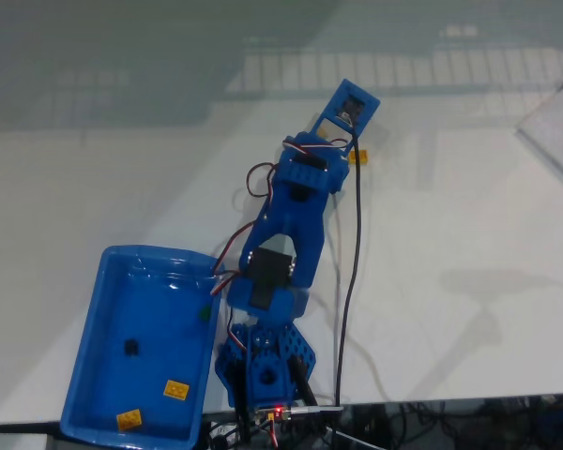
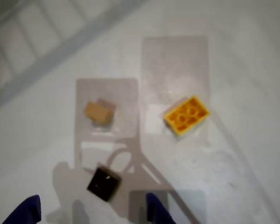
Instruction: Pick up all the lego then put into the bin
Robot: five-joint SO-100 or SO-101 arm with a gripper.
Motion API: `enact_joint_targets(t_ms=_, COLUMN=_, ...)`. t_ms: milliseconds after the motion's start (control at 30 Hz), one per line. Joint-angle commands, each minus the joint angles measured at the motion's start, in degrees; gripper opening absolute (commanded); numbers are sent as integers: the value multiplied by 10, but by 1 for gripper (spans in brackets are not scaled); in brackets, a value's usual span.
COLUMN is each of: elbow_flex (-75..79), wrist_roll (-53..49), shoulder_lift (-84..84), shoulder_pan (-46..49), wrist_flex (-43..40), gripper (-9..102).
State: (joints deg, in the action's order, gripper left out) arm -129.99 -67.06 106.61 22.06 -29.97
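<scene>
In the wrist view, three lego lie on the white table: a beige brick (image 2: pixel 99 112) at left, an orange-yellow brick (image 2: pixel 186 115) at right and a black brick (image 2: pixel 104 183) nearest me. My gripper (image 2: pixel 91 215) hovers above them, open, its blue fingertips (image 2: pixel 25 212) at the bottom edge with nothing between them. The fixed view has the blue arm (image 1: pixel 296 216) stretched away from its base, an orange-yellow brick (image 1: pixel 359 157) beside its head. The blue bin (image 1: pixel 94 375) at lower left holds two orange-yellow bricks (image 1: pixel 175 389), a black one (image 1: pixel 130 347) and a small dark piece (image 1: pixel 205 314).
The arm's base (image 1: pixel 263 370) stands at the table's front edge, right beside the bin. A black cable (image 1: pixel 349 281) runs along the arm down to the base. A pale sheet (image 1: pixel 558 127) lies at the table's far right.
</scene>
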Motion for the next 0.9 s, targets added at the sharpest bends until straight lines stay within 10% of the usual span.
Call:
enact_joint_targets(t_ms=0, elbow_flex=18, wrist_roll=14, shoulder_lift=-15, shoulder_pan=-1, wrist_flex=22, gripper=30)
enact_joint_targets(t_ms=867, elbow_flex=63, wrist_roll=-4, shoulder_lift=-128, shoulder_pan=-25, wrist_flex=54, gripper=29)
